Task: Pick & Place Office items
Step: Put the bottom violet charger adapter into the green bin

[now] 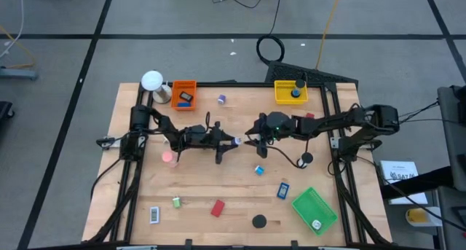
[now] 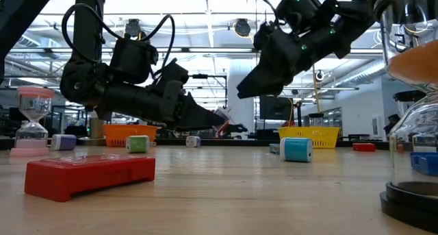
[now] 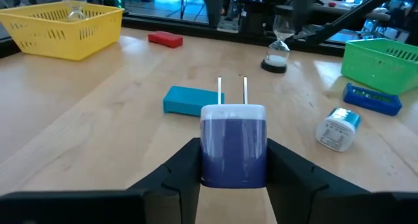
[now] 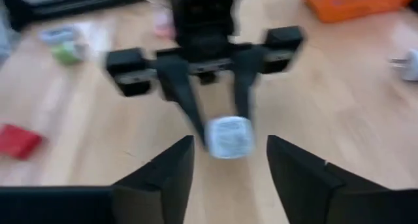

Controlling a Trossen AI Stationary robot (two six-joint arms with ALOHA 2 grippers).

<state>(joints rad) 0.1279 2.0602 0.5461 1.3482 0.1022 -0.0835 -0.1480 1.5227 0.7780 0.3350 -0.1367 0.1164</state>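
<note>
Item: plug, clamped at mid-body in the left gripper, carried clear of the table above its centre, 2 prongs pointing forward. Facing it, close but not touching: right gripper, spread wide, empty, lined up on the plug.

Hazards:
1) Drop onto the table if let go by the left gripper before a firm hold on the other side.
2) Slip or twist from a pinch on the rounded corners or the thin prongs rather than the flat faces.
3) Finger-on-finger clash, likely with so little of the body left free beyond the left gripper's hold.
4) After a fall, probably a bounce or roll toward the teal block or the blue-capped second plug lying nearby.

Materials and shapes:
- Plug: smooth hard plastic, apparently glossy, boxy with softened edges, purple-blue below a pale upper band.
- Prongs: 2 straight, slim metal blades.
- Teal block: flat, matte, rectangular.
- Second plug: small boxy block with rounded edges, white with a blue end, lying on its side.
- Green tray and yellow tray: slotted plastic walls, rectangular.
- Red block: low, flat.
- Hourglass: clear bulbs on a black round base.
- Table: pale wood, fine grain, level.
</note>
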